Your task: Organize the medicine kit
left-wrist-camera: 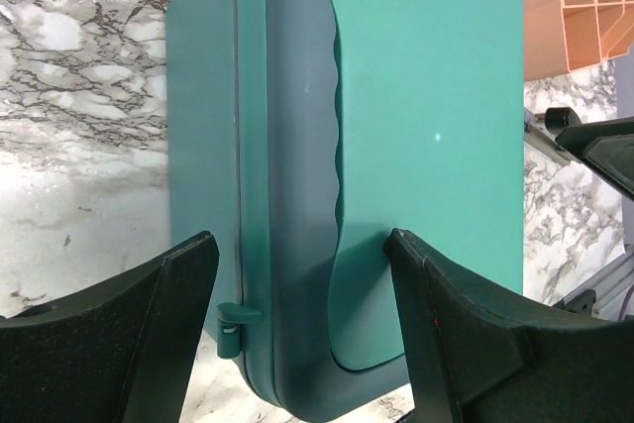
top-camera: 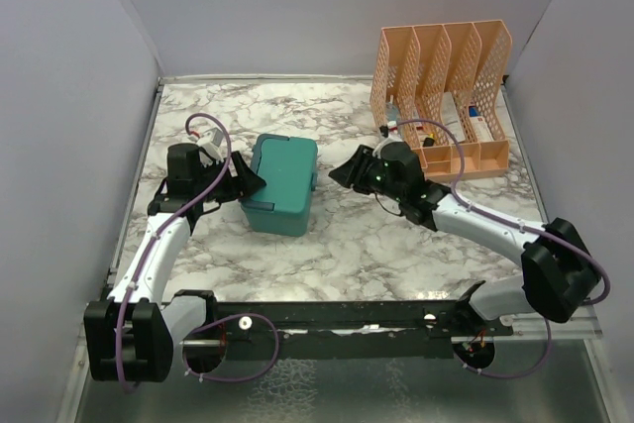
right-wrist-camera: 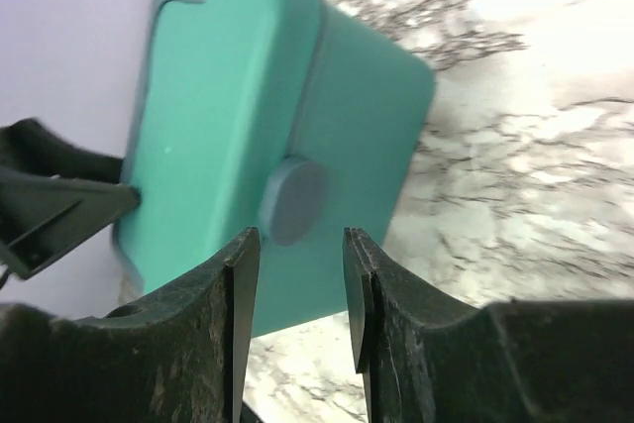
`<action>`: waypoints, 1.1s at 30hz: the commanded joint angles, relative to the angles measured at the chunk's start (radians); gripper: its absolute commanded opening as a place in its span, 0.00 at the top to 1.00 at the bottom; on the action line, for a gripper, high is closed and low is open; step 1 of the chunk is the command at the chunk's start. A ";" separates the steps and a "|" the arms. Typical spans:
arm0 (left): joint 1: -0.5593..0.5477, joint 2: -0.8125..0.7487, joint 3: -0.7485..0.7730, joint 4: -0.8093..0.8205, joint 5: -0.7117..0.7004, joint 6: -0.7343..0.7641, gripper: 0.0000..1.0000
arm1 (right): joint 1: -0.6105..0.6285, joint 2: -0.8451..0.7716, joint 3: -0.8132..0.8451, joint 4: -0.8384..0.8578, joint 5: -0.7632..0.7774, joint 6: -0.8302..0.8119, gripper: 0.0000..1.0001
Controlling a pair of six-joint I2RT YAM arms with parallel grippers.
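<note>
The medicine kit [top-camera: 283, 183] is a teal box with its lid down, standing on the marble table left of centre. My left gripper [top-camera: 248, 181] is open at its left side. In the left wrist view the kit [left-wrist-camera: 426, 96] fills the frame and the gripper [left-wrist-camera: 299, 245] straddles its near end, one fingertip [left-wrist-camera: 426, 284] against the lid, the other beside the hinge edge. My right gripper [top-camera: 342, 173] is open just right of the kit. In the right wrist view the gripper [right-wrist-camera: 297, 274] points at the kit's round grey latch [right-wrist-camera: 295, 200] without touching it.
A peach lattice file organizer [top-camera: 441, 96] stands at the back right with small boxes and packets in its slots. Its corner shows in the left wrist view [left-wrist-camera: 575, 7]. Purple-grey walls enclose the table on the left, back and right.
</note>
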 commanded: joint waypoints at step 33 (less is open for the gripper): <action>-0.024 -0.669 0.370 -0.310 -0.453 0.208 0.01 | -0.004 -1.013 0.136 -0.768 0.653 -0.580 0.28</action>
